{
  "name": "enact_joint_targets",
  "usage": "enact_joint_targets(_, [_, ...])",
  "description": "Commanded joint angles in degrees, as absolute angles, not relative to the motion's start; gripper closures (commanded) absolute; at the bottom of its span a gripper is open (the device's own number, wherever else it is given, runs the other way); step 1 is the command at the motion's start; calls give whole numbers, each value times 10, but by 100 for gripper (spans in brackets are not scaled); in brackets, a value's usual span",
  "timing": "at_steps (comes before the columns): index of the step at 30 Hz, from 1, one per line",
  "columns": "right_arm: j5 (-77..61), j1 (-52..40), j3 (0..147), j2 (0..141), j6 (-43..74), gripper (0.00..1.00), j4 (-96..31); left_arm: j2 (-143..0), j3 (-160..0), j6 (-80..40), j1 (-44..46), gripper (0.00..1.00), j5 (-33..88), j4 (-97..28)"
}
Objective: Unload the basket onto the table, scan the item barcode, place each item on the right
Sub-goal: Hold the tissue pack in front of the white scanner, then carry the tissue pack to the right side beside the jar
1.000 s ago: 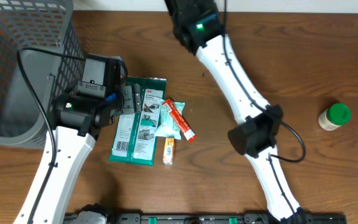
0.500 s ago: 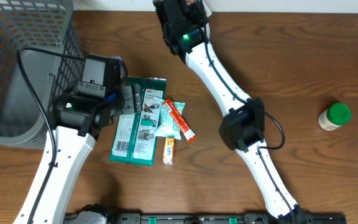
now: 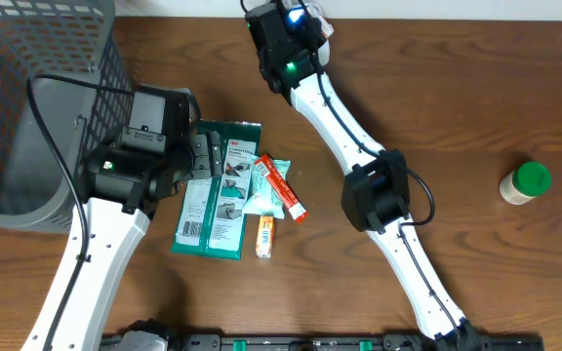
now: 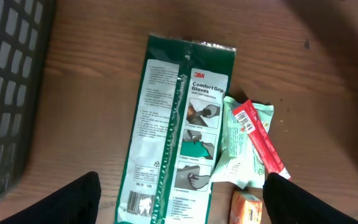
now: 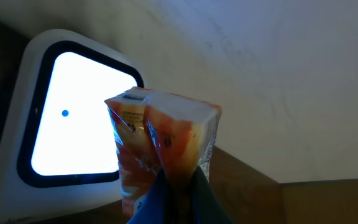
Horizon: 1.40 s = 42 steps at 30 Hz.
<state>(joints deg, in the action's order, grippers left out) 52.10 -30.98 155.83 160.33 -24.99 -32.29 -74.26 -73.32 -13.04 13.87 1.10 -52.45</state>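
In the right wrist view my right gripper (image 5: 178, 185) is shut on the lower end of an orange plastic-wrapped packet (image 5: 166, 134). The packet stands upright just in front of a white scanner (image 5: 17, 124), whose window glows bright. From overhead the right arm (image 3: 291, 49) shows, reaching to the table's far edge; the packet is mostly hidden there. My left gripper (image 4: 179, 208) is open, hanging above a green glove package (image 4: 179, 124) whose barcode faces up, and touches nothing.
Beside the glove package (image 3: 218, 190) lie a pale green pouch (image 4: 244, 146), a red stick pack (image 4: 260, 140) and a small orange box (image 3: 265, 236). A grey basket (image 3: 27, 97) fills the left side. A green-capped bottle (image 3: 525, 182) stands at the right.
The right arm has lowered its gripper, its elbow shifting left. The left arm and the items on the table have not moved.
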Motion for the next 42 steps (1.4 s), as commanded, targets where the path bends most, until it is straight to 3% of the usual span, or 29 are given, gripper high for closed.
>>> enact_joint_targets(1, [519,-304,1559,1604,-258,99,-324,-745,-741,-123,136,16,4,-525])
enact_joint_targets(18, [505,-300,1559,1580,-247,99,-348,-745,-741,-123,136,16,4,-525])
enact_joint_targets(28, [298,-275,1559,1397,-47,99,-661,-745,-741,-123,136,16,4,-525])
enact_joint_targets(34, [157,-207,1559,1310,-28,99,-793,-745,-741,-123,136,16,4,-525])
enact_joint_targets(42, [74,-86,1559,1313,-16,99,-908,-745,-741,-123,136,16,4,-525])
